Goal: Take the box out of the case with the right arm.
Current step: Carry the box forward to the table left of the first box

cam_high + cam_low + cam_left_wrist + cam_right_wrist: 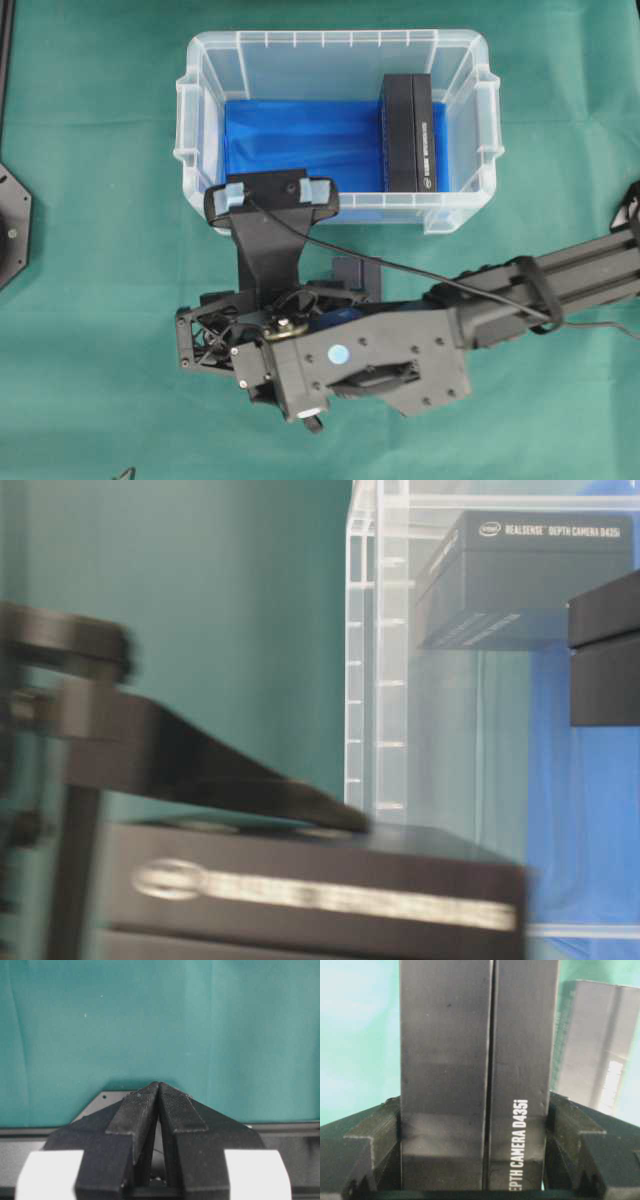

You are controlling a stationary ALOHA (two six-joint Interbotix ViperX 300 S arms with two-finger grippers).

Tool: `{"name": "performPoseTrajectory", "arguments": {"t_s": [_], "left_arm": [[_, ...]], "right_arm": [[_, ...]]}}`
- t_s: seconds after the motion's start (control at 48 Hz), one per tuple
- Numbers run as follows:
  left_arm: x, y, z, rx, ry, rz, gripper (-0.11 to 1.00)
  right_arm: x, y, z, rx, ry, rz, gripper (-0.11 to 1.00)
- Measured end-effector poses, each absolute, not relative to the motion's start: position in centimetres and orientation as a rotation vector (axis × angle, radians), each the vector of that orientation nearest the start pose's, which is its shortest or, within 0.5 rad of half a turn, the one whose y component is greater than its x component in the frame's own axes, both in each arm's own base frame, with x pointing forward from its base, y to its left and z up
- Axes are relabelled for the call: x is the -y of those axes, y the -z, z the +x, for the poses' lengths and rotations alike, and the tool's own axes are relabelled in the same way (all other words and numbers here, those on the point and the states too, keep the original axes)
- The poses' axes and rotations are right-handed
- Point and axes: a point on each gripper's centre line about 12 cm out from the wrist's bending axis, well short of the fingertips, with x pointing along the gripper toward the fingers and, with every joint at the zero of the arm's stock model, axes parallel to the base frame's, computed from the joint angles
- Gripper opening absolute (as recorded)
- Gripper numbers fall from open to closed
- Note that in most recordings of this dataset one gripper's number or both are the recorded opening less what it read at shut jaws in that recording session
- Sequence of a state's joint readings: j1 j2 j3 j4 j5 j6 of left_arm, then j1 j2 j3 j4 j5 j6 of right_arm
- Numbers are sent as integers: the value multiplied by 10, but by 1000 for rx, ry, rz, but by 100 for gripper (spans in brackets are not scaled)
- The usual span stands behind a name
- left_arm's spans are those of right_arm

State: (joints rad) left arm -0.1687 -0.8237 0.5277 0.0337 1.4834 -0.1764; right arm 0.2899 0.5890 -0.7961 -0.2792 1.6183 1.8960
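Clamping a black box [480, 1075], right gripper [475, 1160] wide on its sides, left gripper [159, 1091] clenched, holding nothing

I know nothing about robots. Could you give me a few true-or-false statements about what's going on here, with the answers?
1. The right gripper holds a black box. True.
2. The case is empty. False: a second box stands on edge at its right end.
3. The sheet lining the case is red. False: it is blue.
4. The left gripper has its jaws shut with nothing between them. True.
5. The held box is blank. False: white lettering including "CAMERA D435i" runs along it.
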Motion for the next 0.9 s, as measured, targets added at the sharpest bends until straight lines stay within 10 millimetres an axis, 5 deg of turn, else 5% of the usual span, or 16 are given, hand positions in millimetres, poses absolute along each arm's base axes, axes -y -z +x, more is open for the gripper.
{"name": "performPoseTrajectory", "arguments": {"t_s": [0.312,0.896], "left_arm": [[21,-351,149,-1190,16,-32,0],[22,-350,150,-1195,15,-31,0]], "right_arm": [[-124,-242,520,-884,1192,1237,69],[-123,-185,523,-910,1162,1304,69]]}}
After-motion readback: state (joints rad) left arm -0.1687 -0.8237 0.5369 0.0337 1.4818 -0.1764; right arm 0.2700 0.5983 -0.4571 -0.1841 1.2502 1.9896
